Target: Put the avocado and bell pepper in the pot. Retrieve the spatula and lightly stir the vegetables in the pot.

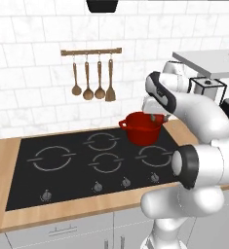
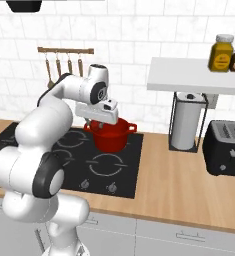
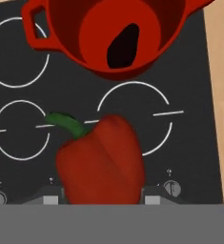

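Bell pepper [image 3: 101,159] clamped in the gripper [image 3: 101,198], carried above the stovetop [image 3: 189,71] toward the pot [image 3: 113,35].

Jaws roughly half spread, pinching the pepper's glossy red body across its widest part, green stem [image 3: 66,123] jutting off to one side and untouched. Held just short of the pot rim in the hand view; a dark shape [image 3: 123,45] already lying on the pot floor, likely the avocado. Seen from the base cameras, hand [image 2: 100,112] hovering at the near edge of the pot [image 2: 111,135], which sits on a rear burner. Probably light, hollow and fairly firm, yet smooth-skinned and lobed, so prone to slip or twist under a light pinch. Best gripped across the broad shoulders, as now, never by the stem. Drop-in likely harmless from low height. Wooden utensils [image 1: 92,80] hanging on the wall rail [image 1: 90,51], well apart.
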